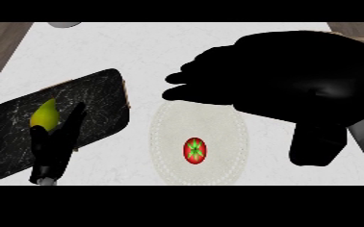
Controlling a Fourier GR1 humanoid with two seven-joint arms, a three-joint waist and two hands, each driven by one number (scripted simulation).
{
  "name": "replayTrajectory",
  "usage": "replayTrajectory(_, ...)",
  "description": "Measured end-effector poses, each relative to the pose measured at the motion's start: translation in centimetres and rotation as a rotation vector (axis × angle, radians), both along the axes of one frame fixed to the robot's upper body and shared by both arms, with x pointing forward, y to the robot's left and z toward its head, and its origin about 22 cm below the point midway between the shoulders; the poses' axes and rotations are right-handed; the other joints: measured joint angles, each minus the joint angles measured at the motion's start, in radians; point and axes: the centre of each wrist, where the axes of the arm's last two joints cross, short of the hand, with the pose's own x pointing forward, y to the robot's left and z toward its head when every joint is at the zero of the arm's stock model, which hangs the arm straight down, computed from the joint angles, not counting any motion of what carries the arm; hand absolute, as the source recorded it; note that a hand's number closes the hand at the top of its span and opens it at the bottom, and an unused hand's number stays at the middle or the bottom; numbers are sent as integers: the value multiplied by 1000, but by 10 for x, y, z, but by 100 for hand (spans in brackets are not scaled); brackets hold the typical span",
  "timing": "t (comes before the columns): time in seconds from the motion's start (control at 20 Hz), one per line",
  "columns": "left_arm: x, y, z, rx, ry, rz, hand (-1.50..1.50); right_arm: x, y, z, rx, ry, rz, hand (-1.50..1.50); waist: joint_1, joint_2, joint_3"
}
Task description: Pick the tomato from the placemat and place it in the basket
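While the tomato (195,150) lies on the round pale placemat (165,125), the right hand (284,81) hangs large above the mat's upper right, fingers extended leftward and holding nothing. The left hand (55,146) shows at the lower left, fingers straight and up, over a dark marbled tray (99,101) that carries a yellow-green pear (44,114).
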Motion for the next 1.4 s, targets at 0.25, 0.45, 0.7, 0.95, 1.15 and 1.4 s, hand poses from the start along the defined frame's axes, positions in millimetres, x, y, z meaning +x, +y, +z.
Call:
replayTrajectory(0.25,1,-3,-1,-1,-3,0,0,1,1,-9,-3,36,5,-150,3,1,1)
replayTrajectory(0.45,-1,-2,-1,-3,-12,-2,0,-2,7,-25,6,65,6,-150,6,2,0)
replayTrajectory(0.7,1,-2,1,-10,-7,-6,0,-8,20,-55,17,97,4,-150,12,6,0)
replayTrajectory(0.95,1,0,2,-6,0,-6,0,-18,26,-82,15,94,-5,-150,11,6,1)
replayTrajectory(1.15,2,2,2,-7,-3,-11,0,-21,32,-105,-29,77,-18,-150,15,7,3)
replayTrajectory(1.4,4,-5,0,-1,3,-7,0,-19,34,-130,-48,80,-24,-150,16,8,5)
